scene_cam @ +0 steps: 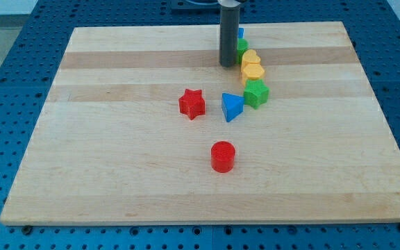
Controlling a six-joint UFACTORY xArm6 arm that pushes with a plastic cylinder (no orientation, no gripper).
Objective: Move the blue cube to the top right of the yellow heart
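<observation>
Blue pegboard frames the wooden bench [117, 173]. No fingers here: the rod's tip [228, 65] grips nothing. The blue cube [240, 32] peeks just right of the rod, above the yellow heart [250, 57]. Light, rigid, likely slippery; push a flat face squarely.

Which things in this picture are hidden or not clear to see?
- Blue cube, camera view: only a sliver shows; the rod hides the rest.
- Small green block: partly behind the rod, shape unclear.
- Two yellow blocks: pressed together, so the heart's lower tip is hidden.
- My tip: contact with any block unclear.
</observation>
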